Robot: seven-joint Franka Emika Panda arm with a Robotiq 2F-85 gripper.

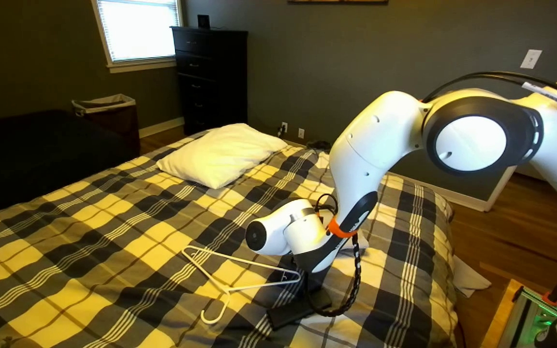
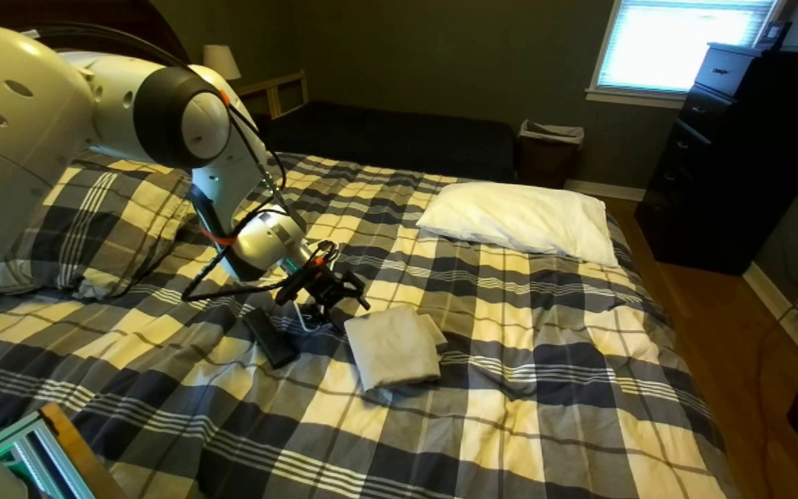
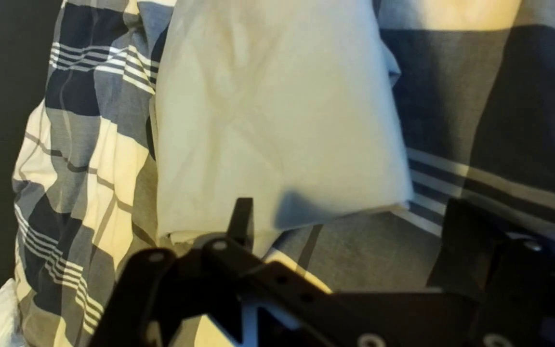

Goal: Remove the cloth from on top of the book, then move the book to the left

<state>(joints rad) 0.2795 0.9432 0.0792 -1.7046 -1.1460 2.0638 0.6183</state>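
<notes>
The cloth (image 2: 393, 348), a pale grey-white folded square, lies on the plaid bed. It fills the upper middle of the wrist view (image 3: 277, 115); a finger-like shadow falls on its near edge. In an exterior view only a pale bit, seemingly the cloth (image 1: 359, 240), shows behind the arm. The book does not show; I cannot tell whether it lies under the cloth. My gripper (image 3: 350, 217) is open and empty just short of the cloth's near edge. One finger overlaps the cloth in the wrist view, the other is over bedding. The gripper (image 2: 343, 312) is beside the cloth in an exterior view.
A white hanger (image 1: 227, 289) lies by the gripper, partly hidden in an exterior view. A black flat box-like object (image 2: 271, 337) lies near it, also in an exterior view (image 1: 300, 308). A large white pillow (image 2: 520, 218) lies farther off. A plaid pillow (image 2: 104, 222) is by the arm.
</notes>
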